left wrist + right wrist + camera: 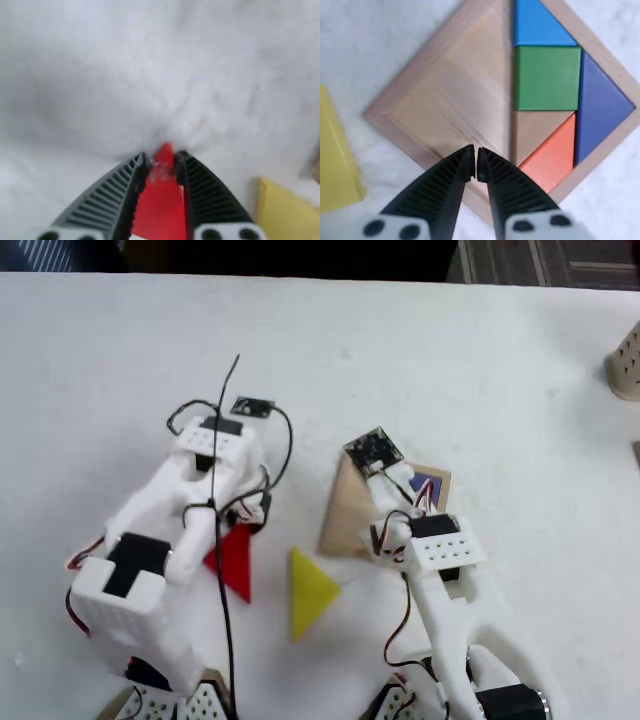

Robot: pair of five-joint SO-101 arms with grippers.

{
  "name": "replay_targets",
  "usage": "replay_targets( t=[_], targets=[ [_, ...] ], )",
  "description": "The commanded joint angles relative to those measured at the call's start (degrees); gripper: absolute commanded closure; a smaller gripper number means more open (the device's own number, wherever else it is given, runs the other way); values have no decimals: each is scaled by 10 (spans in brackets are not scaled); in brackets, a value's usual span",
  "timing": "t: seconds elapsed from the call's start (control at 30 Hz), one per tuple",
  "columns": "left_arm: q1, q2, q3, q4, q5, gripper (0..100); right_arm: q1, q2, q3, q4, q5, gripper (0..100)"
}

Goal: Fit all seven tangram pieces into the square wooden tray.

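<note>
Counter (450, 360). Square wooden tray (400, 90) right of centre, partly filled. Yellow triangle (308, 590) loose, just left of tray. Red triangle (235, 560) further left, clamped in left gripper (161, 157). Right gripper (475, 162) almost closed, empty, over tray's bare floor. In tray: indigo triangle (600, 110), green square (547, 77), blue triangle (537, 22), orange parallelogram (552, 155).

No word, number, brand or sign can be read in any view; the tray (445, 95), the red piece (160, 210) and the yellow piece (308, 592) all show plain faces. Any print on the circuit board (373, 450) at the centre of the high view is too small to make out.
</note>
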Motion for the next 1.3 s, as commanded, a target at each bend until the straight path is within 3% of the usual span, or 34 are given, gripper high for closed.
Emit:
replay_targets(
  t=[0.0,0.53,0.87,1.27],
  targets=[
    [-7,4,33,17,-11,989,0,-15,-6,7,4,978],
    [-22,-13,2,33,-11,980,0,-16,-6,7,4,978],
    [-35,-254,116,48,-12,980,0,-17,-6,7,4,978],
    [-54,-458,255,59,-109,980,0,-16,-6,7,4,978]
  ],
)
